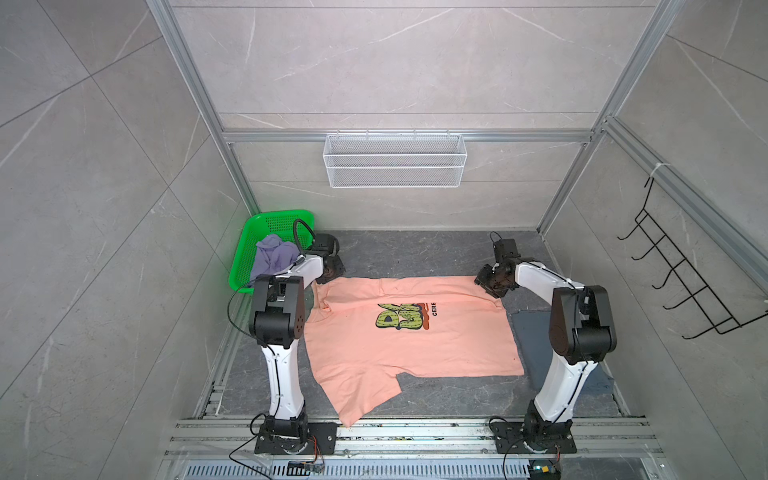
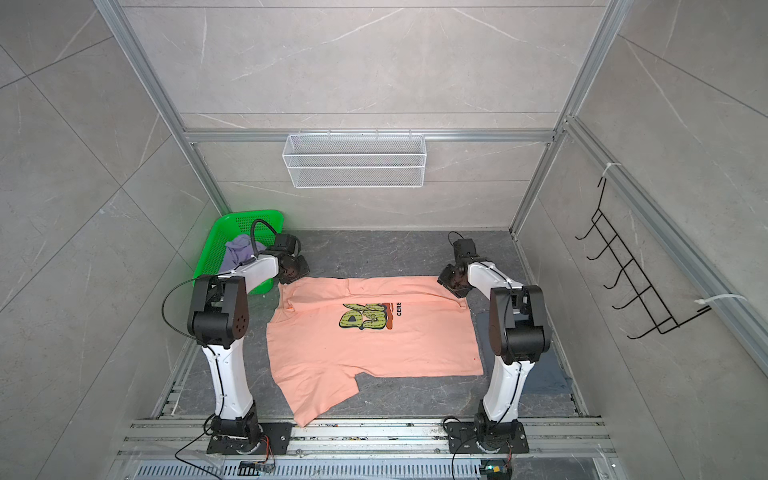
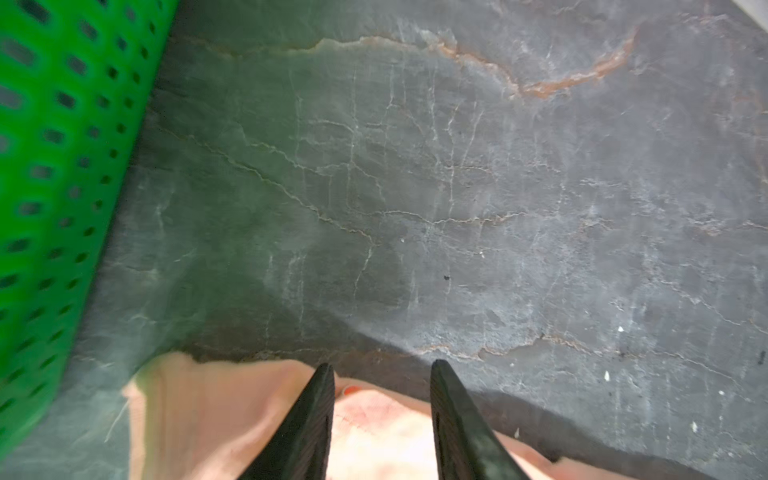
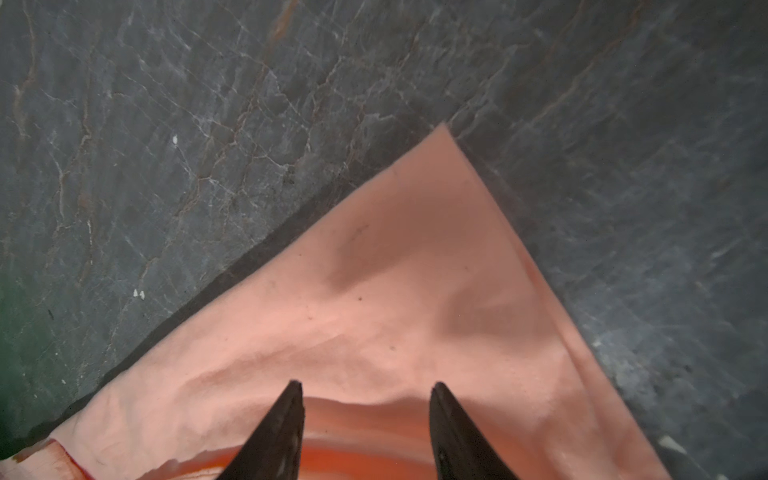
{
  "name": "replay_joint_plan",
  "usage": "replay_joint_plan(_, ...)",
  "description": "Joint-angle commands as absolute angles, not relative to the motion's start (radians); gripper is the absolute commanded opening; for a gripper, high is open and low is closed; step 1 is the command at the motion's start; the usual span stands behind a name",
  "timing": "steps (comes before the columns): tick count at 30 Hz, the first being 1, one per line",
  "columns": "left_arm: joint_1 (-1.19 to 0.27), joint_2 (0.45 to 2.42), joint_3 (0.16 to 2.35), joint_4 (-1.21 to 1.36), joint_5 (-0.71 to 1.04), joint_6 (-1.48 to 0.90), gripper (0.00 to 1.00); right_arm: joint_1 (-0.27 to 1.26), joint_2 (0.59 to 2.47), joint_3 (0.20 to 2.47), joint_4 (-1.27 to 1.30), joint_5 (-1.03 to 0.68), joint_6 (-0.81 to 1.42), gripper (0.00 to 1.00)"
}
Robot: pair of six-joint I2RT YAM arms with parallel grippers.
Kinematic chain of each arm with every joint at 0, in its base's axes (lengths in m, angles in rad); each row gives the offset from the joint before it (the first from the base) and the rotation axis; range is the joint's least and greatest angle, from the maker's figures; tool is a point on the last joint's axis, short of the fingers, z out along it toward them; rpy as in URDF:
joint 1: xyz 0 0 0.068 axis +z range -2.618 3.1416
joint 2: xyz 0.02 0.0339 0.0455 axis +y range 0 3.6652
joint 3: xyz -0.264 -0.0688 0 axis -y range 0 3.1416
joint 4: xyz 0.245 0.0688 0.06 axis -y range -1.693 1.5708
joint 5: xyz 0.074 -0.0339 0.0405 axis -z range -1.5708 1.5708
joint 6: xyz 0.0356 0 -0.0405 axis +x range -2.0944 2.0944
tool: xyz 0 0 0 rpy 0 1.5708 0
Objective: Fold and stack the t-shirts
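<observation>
The left gripper [image 3: 380, 368] hangs with its jaws partly parted over a corner of the peach-pink t-shirt [image 1: 395, 345], the corner nearest the green basket [image 1: 282, 216]. Pink cloth shows in the gap between the black fingers [image 3: 316, 415], but they are not pinching it. The right gripper [image 4: 365, 386] is parted about as much. It sits low over the shirt's other far corner, with a raised wrinkle of cloth running across between its fingers, and it is not clamped on the cloth either.

The peach-pink shirt lies spread flat on the dark stone table [image 1: 415, 249], its yellow-green print facing up. One sleeve reaches toward the arm bases.

The green basket stands just beyond the shirt's left far corner and holds the lavender t-shirt [image 1: 274, 255], crumpled. A white wire basket [image 1: 395, 162] hangs on the wall behind the shirt. The slate blue-grey t-shirt [image 1: 532, 345] lies flat against the peach shirt's right edge, partly under the right arm.

In all there are three t-shirts, two baskets and two grippers.
</observation>
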State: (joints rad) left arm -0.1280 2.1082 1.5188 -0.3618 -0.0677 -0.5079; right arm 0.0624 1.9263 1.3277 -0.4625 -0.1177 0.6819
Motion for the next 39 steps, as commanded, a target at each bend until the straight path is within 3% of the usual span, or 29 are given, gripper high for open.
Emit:
replay_joint_plan(1, -0.12, 2.117, 1.542, -0.365, -0.051, -0.495, 0.4, 0.065, 1.957, 1.359, -0.478, -0.103, 0.692, 0.51)
replay_joint_plan(8, -0.121, 2.12, 1.533, -0.37, -0.066, -0.497, 0.3, 0.063, 1.975, 1.38, -0.486, -0.099, 0.69, 0.5)
replay_joint_plan(20, -0.121, 2.073, 1.523, -0.374, -0.093, -0.483, 0.0, 0.064, 2.002, 1.397, -0.494, -0.098, 0.684, 0.49)
replay_joint_plan(23, -0.121, 2.053, 1.516, -0.38, -0.116, -0.469, 0.02, 0.063, 2.003, 1.396, -0.494, -0.098, 0.684, 0.49)
replay_joint_plan(28, -0.121, 2.061, 1.526, -0.41, -0.164, -0.434, 0.2, 0.063, 2.006, 1.399, -0.498, -0.101, 0.683, 0.49)
replay_joint_plan(39, -0.121, 2.098, 1.524, -0.41, -0.121, -0.432, 0.25, 0.065, 2.003, 1.39, -0.505, -0.092, 0.678, 0.49)
